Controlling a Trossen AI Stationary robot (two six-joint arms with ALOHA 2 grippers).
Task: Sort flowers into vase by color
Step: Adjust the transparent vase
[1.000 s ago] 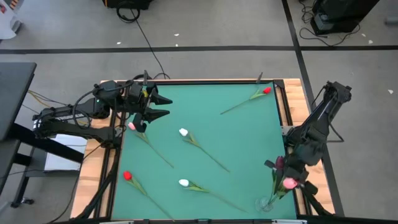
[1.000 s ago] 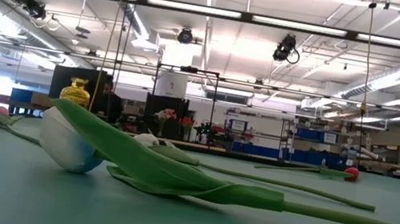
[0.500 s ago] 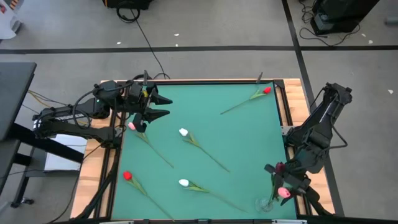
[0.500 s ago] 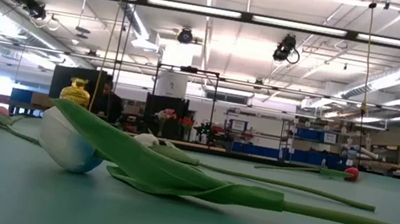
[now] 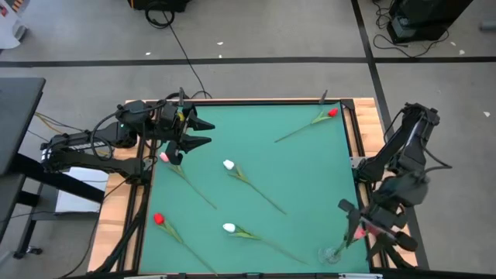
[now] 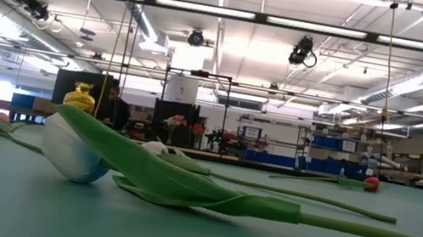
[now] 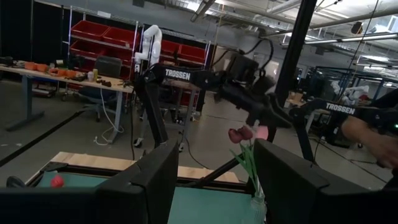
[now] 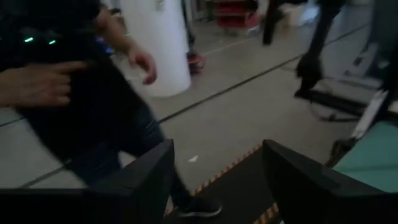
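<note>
high view: on the green counter (image 5: 294, 163) five flowers lie loose: a pink one (image 5: 165, 157) just beside the left gripper (image 5: 203, 132) at the far left, two white (image 5: 229, 165) (image 5: 229, 228) mid-counter, a red one (image 5: 158, 219) near left, another red (image 5: 332, 113) far right. the left fingers stand spread, holding nothing. the pink stem runs from its head toward the near right, so the left arm is the closer. the right gripper (image 5: 370, 226) hangs off the near right edge above the glass vase (image 5: 332, 254); its fingers look parted, with a pink head close between them.

low view: a white tulip (image 6: 72, 151) lies flat, stem running right.

left wrist view: maroon and pink heads (image 7: 242, 133) stand upright in the vase.

right wrist view: spread fingers (image 8: 140, 180), floor beyond, a person's hand (image 8: 142, 61).
</note>
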